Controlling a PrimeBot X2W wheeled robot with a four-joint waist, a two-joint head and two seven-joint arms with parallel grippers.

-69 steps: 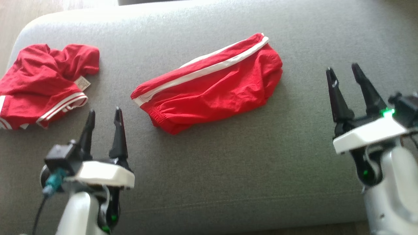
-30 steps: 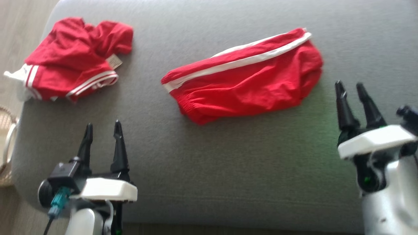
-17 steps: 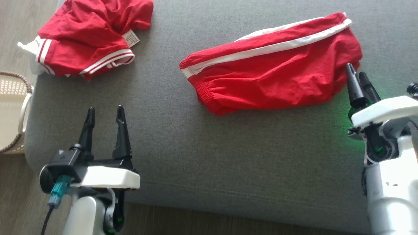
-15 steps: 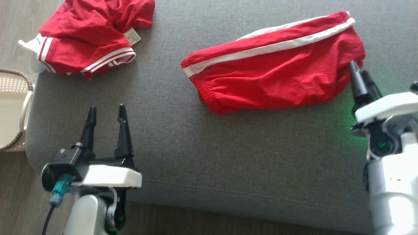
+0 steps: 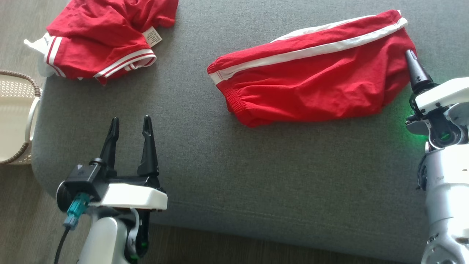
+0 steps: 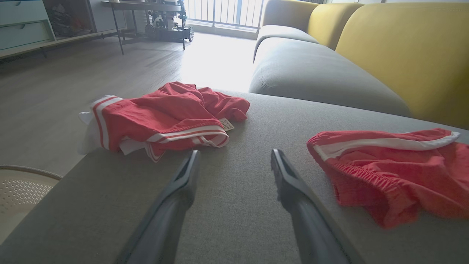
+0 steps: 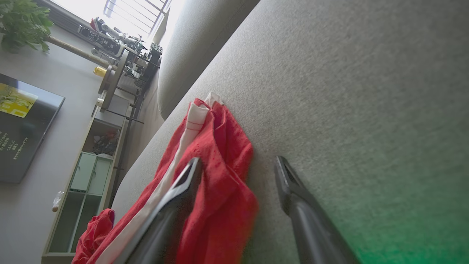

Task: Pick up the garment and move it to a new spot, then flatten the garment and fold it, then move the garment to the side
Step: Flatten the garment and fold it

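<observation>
Your right gripper (image 7: 237, 161) has its fingers spread, straddling the end fold of the red shorts (image 5: 311, 84): one finger over cloth, the other on the bare grey cushion (image 5: 256, 176). From there the shorts run lengthwise toward your left, where the left gripper (image 5: 131, 123), also spread, hovers well short of them

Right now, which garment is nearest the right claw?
The shorts with one white stripe, not the crumpled garment: their edge lies inside the open right claw.
</observation>
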